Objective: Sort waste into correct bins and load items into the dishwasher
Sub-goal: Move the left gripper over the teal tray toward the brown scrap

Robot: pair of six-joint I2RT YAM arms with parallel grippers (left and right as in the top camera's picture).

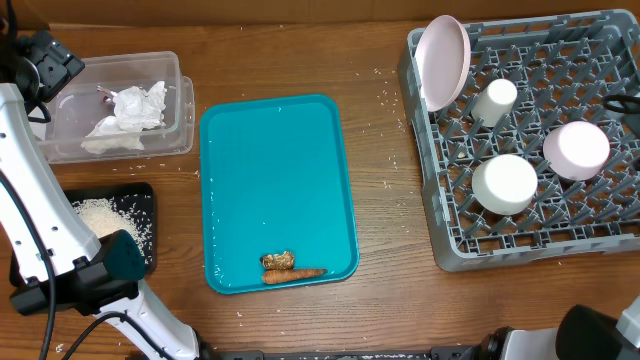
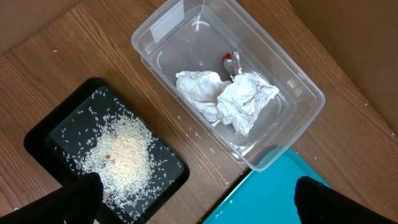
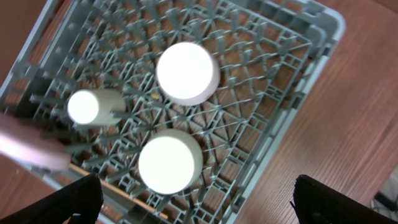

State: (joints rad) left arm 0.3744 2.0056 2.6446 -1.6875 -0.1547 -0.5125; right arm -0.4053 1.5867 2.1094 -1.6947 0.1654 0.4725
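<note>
The clear tub holds crumpled tissue and a red wrapper. Rice lies heaped on the black tray. A brown scrap and a carrot-like stick rest at the near end of the teal tray. The grey rack carries an upright pink plate, a cup, a bowl and a small pink dish. My left gripper hangs open high above the clear tub. My right gripper is open above the rack's edge, holding nothing.
Stray rice grains dot the wooden table between the teal tray and the rack, and around the black tray. My left arm runs along the table's left side, over the black tray's corner. A cardboard wall closes off the back.
</note>
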